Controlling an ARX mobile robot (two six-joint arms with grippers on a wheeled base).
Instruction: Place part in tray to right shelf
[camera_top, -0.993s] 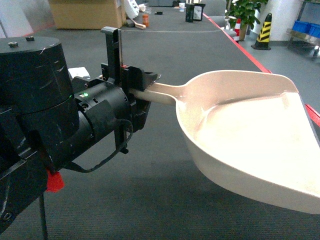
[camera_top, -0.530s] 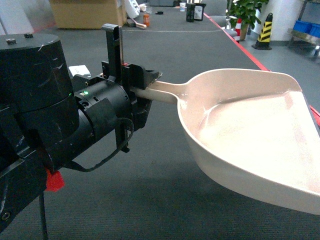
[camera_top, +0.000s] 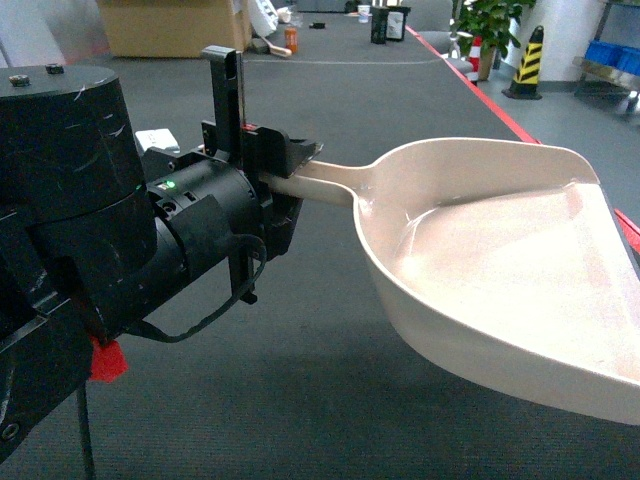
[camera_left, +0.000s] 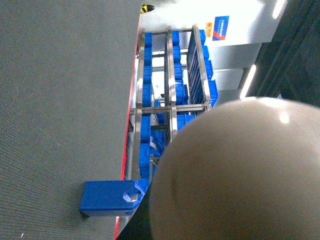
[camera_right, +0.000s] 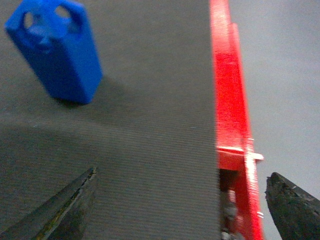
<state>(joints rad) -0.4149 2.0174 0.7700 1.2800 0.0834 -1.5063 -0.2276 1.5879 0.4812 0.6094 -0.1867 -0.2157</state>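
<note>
while the left gripper (camera_top: 285, 165) clamps the tray (camera_top: 480, 260) by its handle, the part is in plain view beside the tray; the right gripper (camera_right: 180, 200) gapes empty.

The pale beige plastic dustpan-shaped tray (camera_top: 500, 260) sits at the same height as half a second ago, its wide mouth tipping a little toward the right.
</note>
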